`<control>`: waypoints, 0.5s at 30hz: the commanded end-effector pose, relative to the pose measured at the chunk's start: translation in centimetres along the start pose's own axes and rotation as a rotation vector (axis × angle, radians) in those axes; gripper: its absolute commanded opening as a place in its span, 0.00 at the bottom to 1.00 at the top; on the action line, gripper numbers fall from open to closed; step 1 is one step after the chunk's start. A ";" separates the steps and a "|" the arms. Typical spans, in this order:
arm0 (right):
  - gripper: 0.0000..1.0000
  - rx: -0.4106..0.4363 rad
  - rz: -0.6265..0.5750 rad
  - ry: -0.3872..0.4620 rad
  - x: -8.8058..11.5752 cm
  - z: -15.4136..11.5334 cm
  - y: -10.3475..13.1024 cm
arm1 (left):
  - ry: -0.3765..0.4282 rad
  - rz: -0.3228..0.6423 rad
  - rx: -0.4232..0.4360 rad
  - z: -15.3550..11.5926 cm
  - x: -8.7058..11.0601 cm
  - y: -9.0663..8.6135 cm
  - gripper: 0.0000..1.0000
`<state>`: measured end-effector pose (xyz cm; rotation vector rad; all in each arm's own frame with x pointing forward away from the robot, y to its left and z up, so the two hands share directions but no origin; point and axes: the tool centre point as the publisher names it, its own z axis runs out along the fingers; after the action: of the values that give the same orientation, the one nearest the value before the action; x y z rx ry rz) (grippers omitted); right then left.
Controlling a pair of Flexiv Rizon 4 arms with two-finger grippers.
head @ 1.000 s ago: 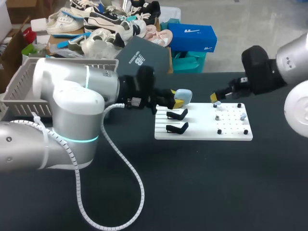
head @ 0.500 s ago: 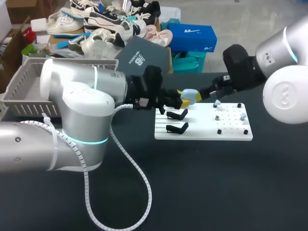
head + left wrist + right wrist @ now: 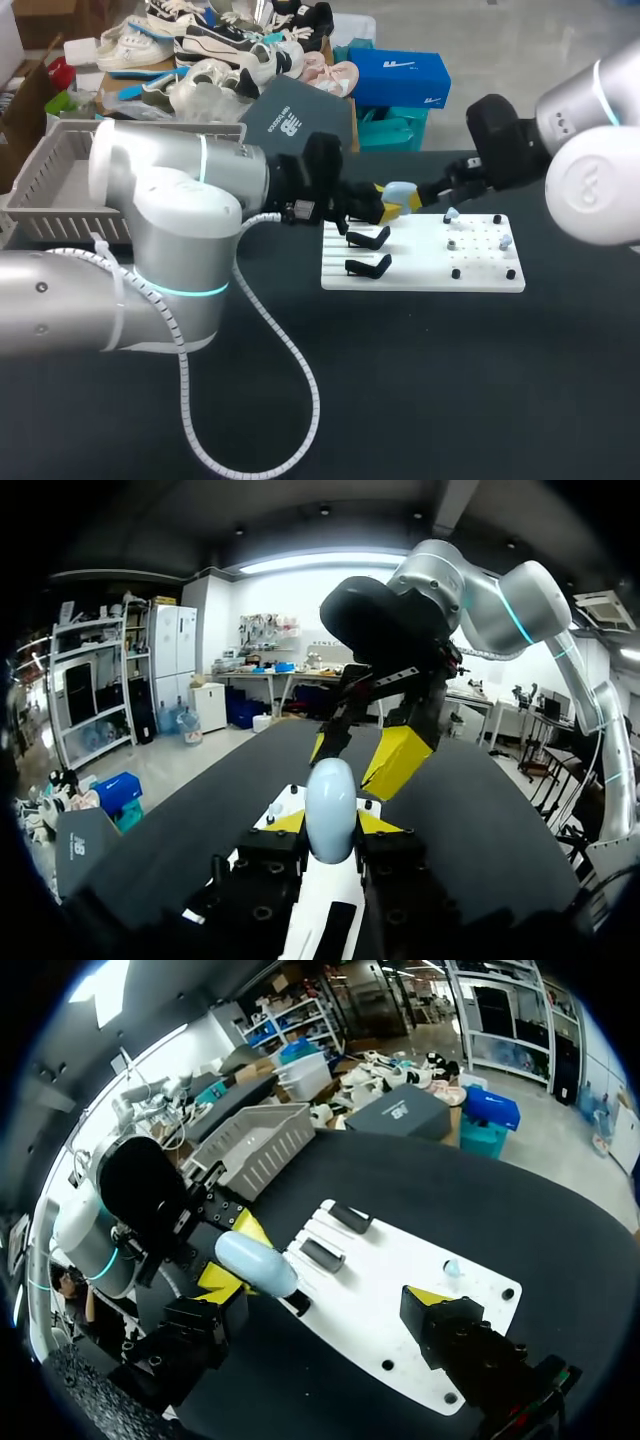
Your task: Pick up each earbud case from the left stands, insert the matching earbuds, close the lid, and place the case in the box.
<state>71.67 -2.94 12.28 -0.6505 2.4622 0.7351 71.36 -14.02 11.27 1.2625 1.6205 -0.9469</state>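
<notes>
Case (image 3: 330, 800) clamped in your left gripper (image 3: 332, 823), lid looks shut; right gripper (image 3: 362, 760) spread apart; earbuds (image 3: 451, 214) uninserted, boxing remains

Arms nearly meet: left pincer (image 3: 393, 204) clamps the earbud case (image 3: 401, 191), right pincer (image 3: 358, 752) gapes open.

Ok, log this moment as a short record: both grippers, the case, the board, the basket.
left gripper: shut on the pale blue case, holding it in the air by the stands
right gripper: open, fingers wide apart, close by the case
case: off any stand, lid looks closed
board: white, on the dark table
stands: two black ones in view, both empty
earbuds: small pale ones on the board's part away from the stands
basket: grey-beige, at the left, behind the left arm
</notes>
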 end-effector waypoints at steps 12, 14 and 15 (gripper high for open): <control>1.00 0.004 -0.011 -0.008 -0.2 -0.6 0.0 | 0.013 0.031 0.015 -0.2 0.9 -0.6 0.00; 1.00 0.011 -0.010 -0.013 -0.1 -0.8 0.0 | 0.012 0.048 0.020 -0.3 1.1 -0.8 0.00; 1.00 0.015 -0.008 -0.015 -0.1 -1.0 0.0 | 0.012 0.058 0.019 -0.3 1.3 -1.0 0.00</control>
<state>72.05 -3.20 12.85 -0.6561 2.4515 0.7276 70.40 -13.77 10.45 1.3226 1.5869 -0.9234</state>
